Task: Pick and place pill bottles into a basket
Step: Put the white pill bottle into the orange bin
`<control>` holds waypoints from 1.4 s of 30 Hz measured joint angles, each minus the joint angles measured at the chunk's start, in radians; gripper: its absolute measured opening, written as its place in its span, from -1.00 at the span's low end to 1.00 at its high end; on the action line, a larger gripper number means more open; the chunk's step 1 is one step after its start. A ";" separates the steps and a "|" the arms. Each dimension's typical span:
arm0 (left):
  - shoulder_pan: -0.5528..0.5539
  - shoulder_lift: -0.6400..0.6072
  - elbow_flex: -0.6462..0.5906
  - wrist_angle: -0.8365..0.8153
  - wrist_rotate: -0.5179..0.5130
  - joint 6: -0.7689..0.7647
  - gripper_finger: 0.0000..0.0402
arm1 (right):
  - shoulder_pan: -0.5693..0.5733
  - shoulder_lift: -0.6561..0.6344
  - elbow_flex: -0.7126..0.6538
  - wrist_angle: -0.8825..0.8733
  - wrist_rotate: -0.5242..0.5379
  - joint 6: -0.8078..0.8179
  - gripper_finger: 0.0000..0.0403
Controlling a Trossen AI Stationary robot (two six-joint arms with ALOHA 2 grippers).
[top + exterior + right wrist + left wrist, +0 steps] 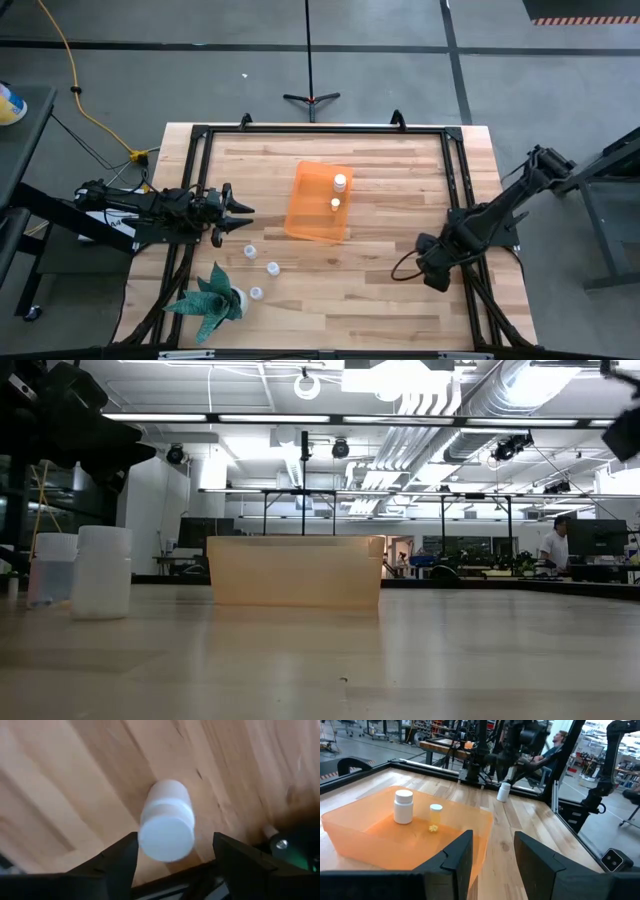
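I look down on a wooden desk (380, 290) with a black frame along its edges. Near the middle lies the basket (305, 215), a shallow translucent orange bin, its long axis running from the far edge toward the near edge, slightly tilted. Two pill bottles stand upright inside it, one with a white cap (340, 182) and a smaller one (335, 204) just nearer me, with small yellowish bits inside it at the bottom.

My left arm reaches in from the left side, and its hand (240, 217) sits just left of the basket, fingers spread moderately wide and holding nothing, pointing at the basket's near corner. In the left wrist view the basket's wall stands directly ahead of the fingers.

My right arm folds in from the right edge, its hand (433, 270) low over the desk, well apart from the basket. In the right wrist view its fingers are spread wide on either side of a white bottle (166, 820) that stands upright on the wood, cap toward the camera, not gripped.

At the near left corner stands a green spiky plant (212, 298) in a white pot. Three more bottles stand upright on the desk near it: one (249, 251) nearest the left hand, one (272, 267) beside that, one (256, 292) just beside the plant.
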 joint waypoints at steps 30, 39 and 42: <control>0.000 0.000 0.000 0.000 -0.003 -0.001 -0.11 | -0.048 0.000 -0.112 0.378 0.097 -0.190 -0.18; 0.000 0.000 0.000 0.000 -0.005 -0.001 -0.11 | -0.218 -0.002 -0.112 0.981 0.274 -0.835 -0.07; 0.000 0.000 0.000 0.000 -0.005 -0.002 -0.11 | -0.316 -0.002 -0.110 1.131 0.248 -0.983 -0.15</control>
